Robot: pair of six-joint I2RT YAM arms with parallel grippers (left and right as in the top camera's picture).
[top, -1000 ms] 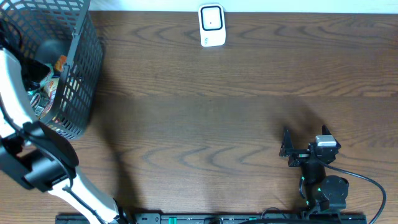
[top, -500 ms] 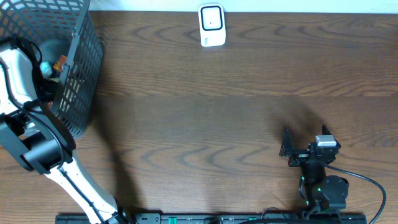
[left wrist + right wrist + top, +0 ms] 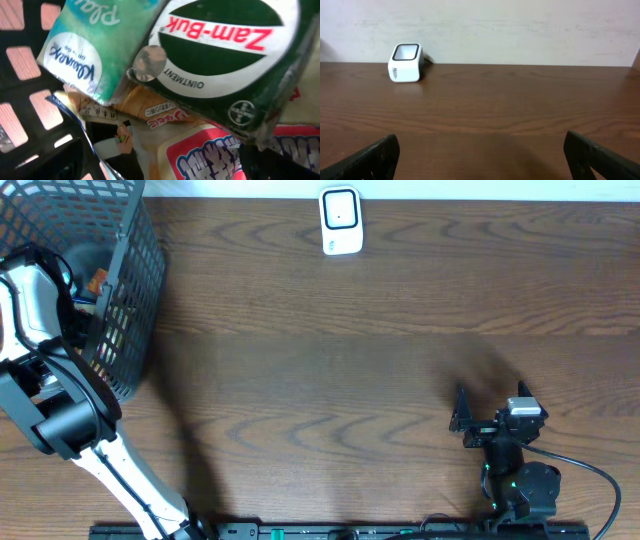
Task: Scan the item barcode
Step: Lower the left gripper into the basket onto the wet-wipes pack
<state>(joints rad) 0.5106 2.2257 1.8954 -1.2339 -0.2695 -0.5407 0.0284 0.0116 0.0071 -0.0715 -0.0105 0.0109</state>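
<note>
Hardly begun. Deep in basket [image 3: 130,300], left gripper [image 3: 72,280] spread wide, gripping nothing visible. Well right of basket, right gripper [image 3: 458,410] wide, empty. Scanner [image 3: 340,221] also right of basket, unused. Zam-Buk box [image 3: 220,55] lying inside basket, unlifted. Remaining: grasp, carry, scan.

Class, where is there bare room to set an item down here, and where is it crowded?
Bare wood between mesh basket, scanner and right gripper. Crowded inside the basket: Zam-Buk box, Kleenex pack and packets overlap.
</note>
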